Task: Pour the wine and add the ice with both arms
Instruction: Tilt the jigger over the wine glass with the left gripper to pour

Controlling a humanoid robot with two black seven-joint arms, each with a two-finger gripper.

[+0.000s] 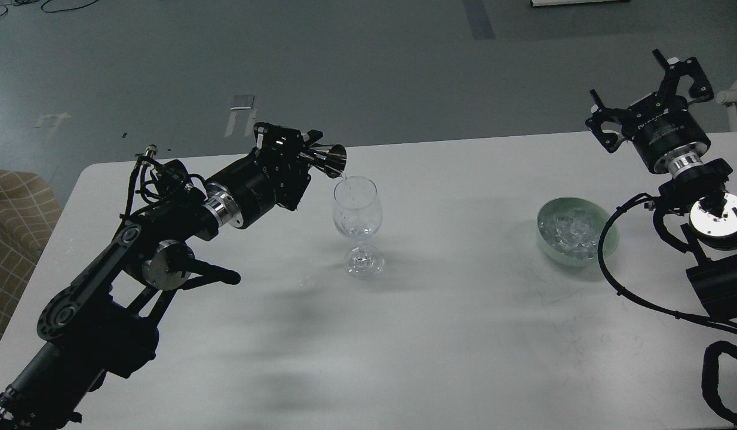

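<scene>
Wine runs from the tipped metal cup (pixel 331 160) clamped in the left jaws (pixel 303 156) above the glass (pixel 356 206) mid-table, so hold the spout over the rim, while the right jaws (pixel 646 89) hang wide beyond the ice (pixel 570 230).

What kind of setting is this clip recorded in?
Probably a robotics lab or test space, not a real bar: a plain white rectangular table stands on a bare grey floor with tape marks, loose black cables lie at the far edge, and a beige checked sofa sits alongside.
</scene>
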